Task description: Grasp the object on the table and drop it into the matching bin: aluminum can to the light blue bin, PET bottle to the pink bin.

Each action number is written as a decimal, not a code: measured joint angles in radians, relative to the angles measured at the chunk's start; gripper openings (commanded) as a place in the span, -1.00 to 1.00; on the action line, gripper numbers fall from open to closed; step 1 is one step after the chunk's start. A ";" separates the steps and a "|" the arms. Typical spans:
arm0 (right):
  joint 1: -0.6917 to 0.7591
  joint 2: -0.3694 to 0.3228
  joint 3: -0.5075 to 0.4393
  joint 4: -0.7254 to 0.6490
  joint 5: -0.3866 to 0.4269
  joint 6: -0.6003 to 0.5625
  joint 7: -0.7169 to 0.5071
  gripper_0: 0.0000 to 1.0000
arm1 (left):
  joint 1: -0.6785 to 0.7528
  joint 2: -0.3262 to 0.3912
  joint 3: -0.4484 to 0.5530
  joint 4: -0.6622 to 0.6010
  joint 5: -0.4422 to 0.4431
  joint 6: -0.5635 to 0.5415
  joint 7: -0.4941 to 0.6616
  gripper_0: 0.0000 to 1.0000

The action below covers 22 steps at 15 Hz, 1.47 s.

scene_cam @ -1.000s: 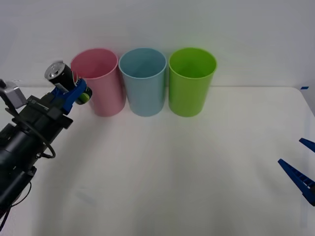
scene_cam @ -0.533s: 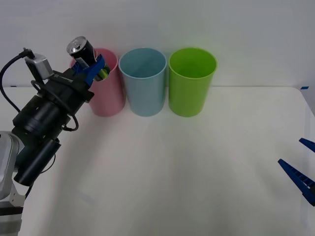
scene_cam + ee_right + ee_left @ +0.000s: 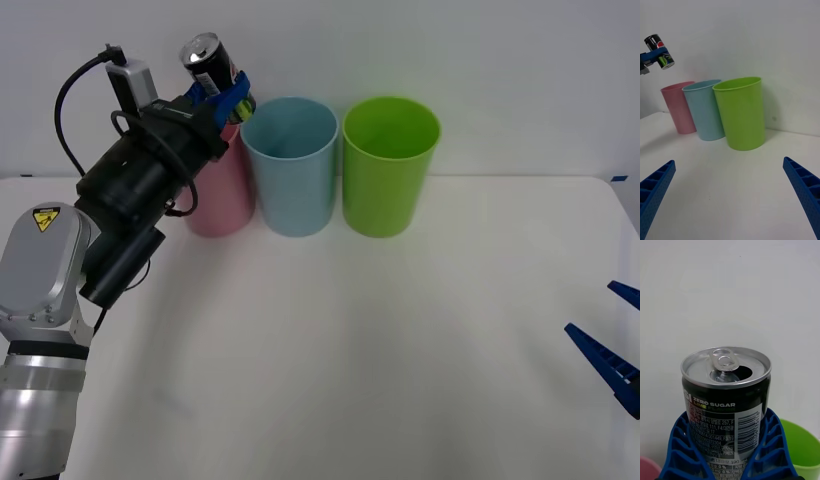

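Observation:
The aluminum can (image 3: 204, 58), dark with a silver pull-tab top, is held up in the air, tilted, by my left gripper (image 3: 226, 97), which is shut on it. It hangs above the far rim of the pink bin (image 3: 222, 190), close to the light blue bin (image 3: 292, 168). In the left wrist view the can (image 3: 727, 405) sits upright between my blue fingers (image 3: 680, 450). The right wrist view shows the can (image 3: 658, 49) high above the pink bin (image 3: 677, 109) and the light blue bin (image 3: 706, 111). My right gripper (image 3: 614, 336) rests open at the table's right edge.
A lime green bin (image 3: 390, 168) stands right of the light blue one, all three in a row at the back of the white table (image 3: 380, 330). A white wall rises directly behind the bins.
My left arm has lifted the can up and to the right, from beside the pink bin's left side to above its rim. The right gripper has not moved.

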 measured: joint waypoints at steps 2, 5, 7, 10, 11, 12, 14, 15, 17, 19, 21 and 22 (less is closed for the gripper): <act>0.000 0.000 0.000 0.000 0.000 0.000 0.000 1.00 | -0.047 -0.005 -0.008 0.044 -0.024 0.016 -0.008 -0.99; 0.000 0.000 0.000 0.000 0.000 0.000 0.000 1.00 | -0.110 -0.019 -0.009 0.105 -0.070 0.027 -0.013 -0.99; 0.000 0.000 0.000 0.000 0.000 0.000 0.000 1.00 | -0.154 -0.027 -0.010 0.151 -0.096 0.032 -0.019 -0.98; 0.000 0.000 0.000 0.000 0.000 0.000 0.000 1.00 | -0.221 -0.032 -0.011 0.230 -0.122 0.034 -0.027 -0.99; 0.000 0.000 0.000 0.000 0.000 0.000 0.000 1.00 | -0.241 -0.032 -0.012 0.252 -0.131 0.035 -0.028 -0.99; 0.000 0.000 0.000 0.000 0.000 0.000 0.000 1.00 | -0.262 -0.033 -0.015 0.273 -0.138 0.040 -0.029 -0.99; 0.000 0.000 0.000 0.000 0.000 0.000 0.000 1.00 | -0.293 -0.033 -0.018 0.304 -0.149 0.051 -0.032 -0.99; 0.000 0.000 0.000 0.000 0.000 0.000 0.000 1.00 | -0.306 -0.033 -0.020 0.315 -0.155 0.058 -0.033 -0.99; 0.000 0.000 0.000 0.000 0.000 0.000 0.000 1.00 | -0.328 -0.033 -0.021 0.338 -0.166 0.070 -0.035 -0.98; 0.000 0.000 0.000 0.000 0.000 0.000 0.000 1.00 | -0.339 -0.033 -0.030 0.349 -0.169 0.082 -0.036 -0.98; 0.000 0.000 0.000 0.000 0.000 0.000 0.000 1.00 | -0.340 -0.033 -0.041 0.350 -0.170 0.095 -0.036 -0.98; 0.000 0.000 0.000 0.000 0.000 0.000 0.000 1.00 | -0.340 -0.034 -0.044 0.350 -0.170 0.098 -0.036 -0.98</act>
